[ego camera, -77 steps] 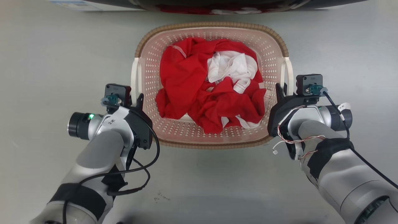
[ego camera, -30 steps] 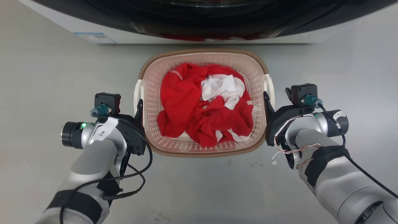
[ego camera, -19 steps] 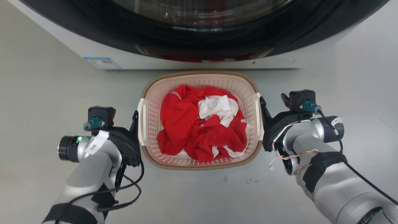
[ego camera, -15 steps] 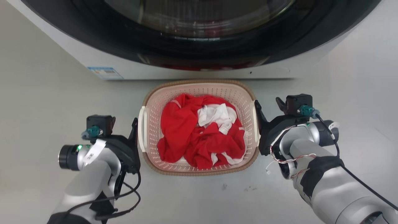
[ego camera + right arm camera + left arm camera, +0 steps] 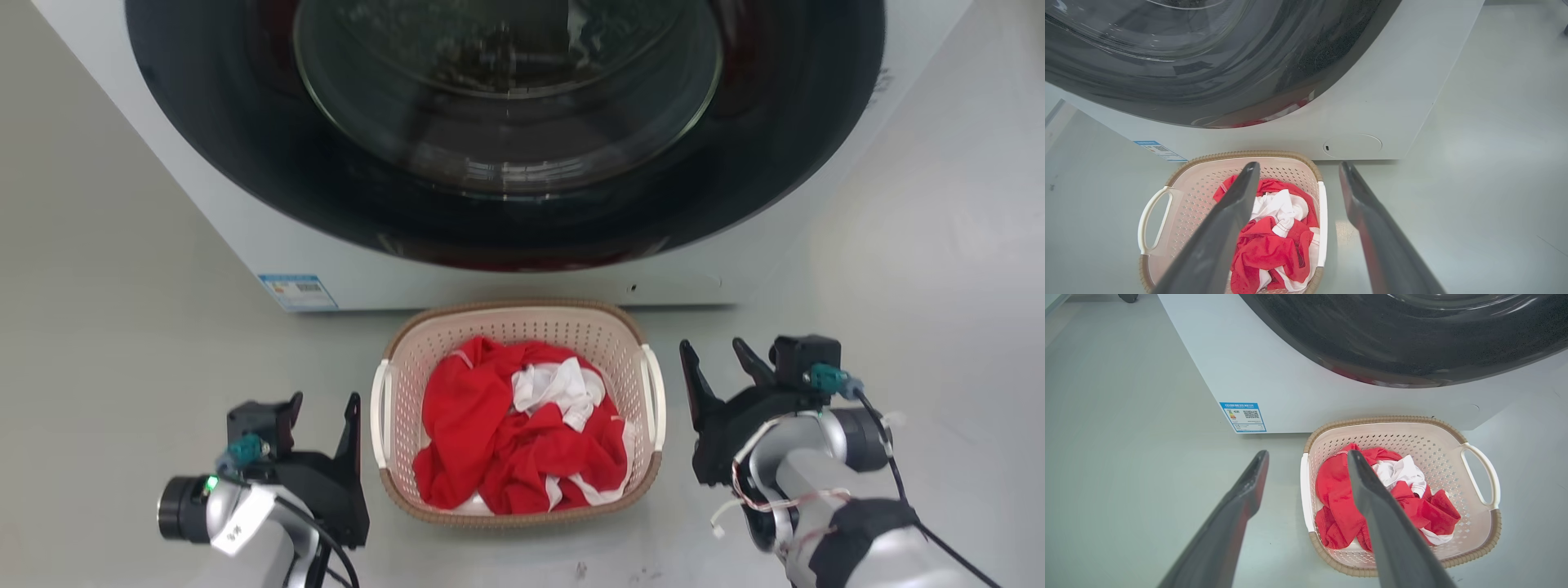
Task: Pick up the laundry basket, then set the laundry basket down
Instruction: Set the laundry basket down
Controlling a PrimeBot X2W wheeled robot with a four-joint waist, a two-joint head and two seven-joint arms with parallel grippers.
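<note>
Laundry basket (image 5: 522, 328) on the floor (image 5: 122, 327), 6 o'clock of the washing machine (image 5: 269, 245) — left gripper (image 5: 324, 400) at its 9, right gripper (image 5: 712, 347) at 3, both spread.

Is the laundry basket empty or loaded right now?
Loaded. The laundry basket holds a crumpled heap of red and white clothes that covers most of its bottom, below the rim.
</note>
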